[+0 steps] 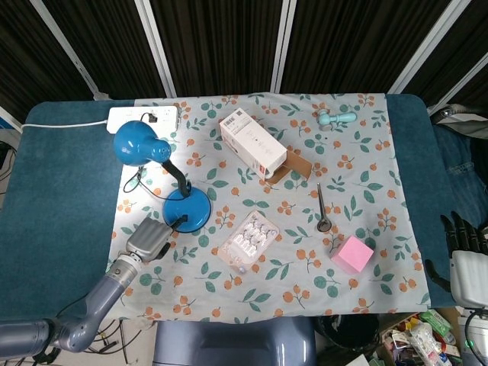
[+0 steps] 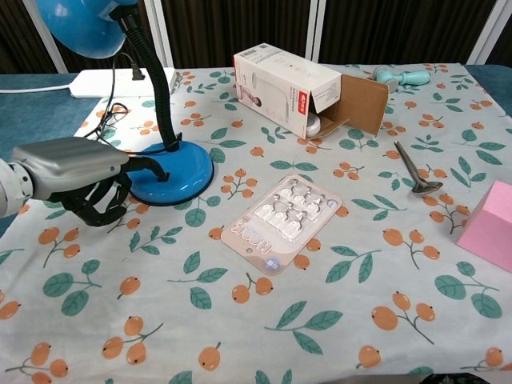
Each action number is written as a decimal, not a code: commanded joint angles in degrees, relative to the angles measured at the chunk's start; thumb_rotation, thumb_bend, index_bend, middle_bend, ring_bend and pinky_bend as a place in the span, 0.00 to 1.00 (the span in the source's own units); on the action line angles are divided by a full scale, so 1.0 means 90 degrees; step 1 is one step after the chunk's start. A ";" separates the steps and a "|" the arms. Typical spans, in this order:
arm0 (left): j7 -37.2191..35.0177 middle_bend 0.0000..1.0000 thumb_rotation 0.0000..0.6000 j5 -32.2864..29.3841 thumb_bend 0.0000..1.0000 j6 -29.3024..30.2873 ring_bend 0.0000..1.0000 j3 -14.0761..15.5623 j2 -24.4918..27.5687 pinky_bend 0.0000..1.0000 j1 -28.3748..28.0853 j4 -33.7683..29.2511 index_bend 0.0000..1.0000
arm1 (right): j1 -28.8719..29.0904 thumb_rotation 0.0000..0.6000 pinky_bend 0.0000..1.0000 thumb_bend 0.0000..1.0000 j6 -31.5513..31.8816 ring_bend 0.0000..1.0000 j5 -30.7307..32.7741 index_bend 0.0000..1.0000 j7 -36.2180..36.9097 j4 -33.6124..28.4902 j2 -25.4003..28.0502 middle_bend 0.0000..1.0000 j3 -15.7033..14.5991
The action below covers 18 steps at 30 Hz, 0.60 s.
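The lamp stands at the cloth's left, its base touched by the left hand, whose fingers are curled low beside it, gripping nothing. The base should be pressed squarely, cord avoided. The right hand is kept off-table, far right; it is open and empty.

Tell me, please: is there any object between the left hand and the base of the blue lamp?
Nothing visible stands between them. The left hand is right beside the blue lamp's base, on the near left of it, and one finger reaches over the edge of the base. The lamp's black cord lies behind the hand, not in the way.
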 commanded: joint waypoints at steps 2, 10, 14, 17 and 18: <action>-0.0108 0.44 1.00 0.0432 0.42 0.0414 0.49 -0.0124 0.0243 0.54 0.0077 -0.0371 0.11 | -0.0001 1.00 0.10 0.23 0.0003 0.05 0.0002 0.00 0.0003 -0.0002 0.0002 0.00 0.0001; 0.0040 0.29 1.00 0.0939 0.33 0.1248 0.29 -0.0153 0.1095 0.29 0.0408 -0.1591 0.10 | -0.0008 1.00 0.10 0.23 0.0024 0.05 -0.0006 0.00 -0.0030 -0.0013 -0.0004 0.00 -0.0002; 0.0016 0.23 1.00 0.1194 0.30 0.1626 0.21 -0.0051 0.1639 0.22 0.0675 -0.2113 0.09 | -0.0008 1.00 0.10 0.23 0.0027 0.05 -0.0017 0.00 -0.0051 -0.0015 -0.0009 0.00 -0.0009; -0.0129 0.19 1.00 0.1447 0.29 0.1970 0.16 0.0045 0.2112 0.20 0.0944 -0.2391 0.08 | -0.0009 1.00 0.10 0.23 0.0045 0.05 -0.0037 0.00 -0.0069 -0.0020 -0.0016 0.00 -0.0011; -0.0187 0.18 1.00 0.1525 0.29 0.2058 0.15 0.0068 0.2222 0.20 0.1015 -0.2428 0.08 | -0.0010 1.00 0.10 0.23 0.0052 0.05 -0.0041 0.00 -0.0074 -0.0022 -0.0016 0.00 -0.0011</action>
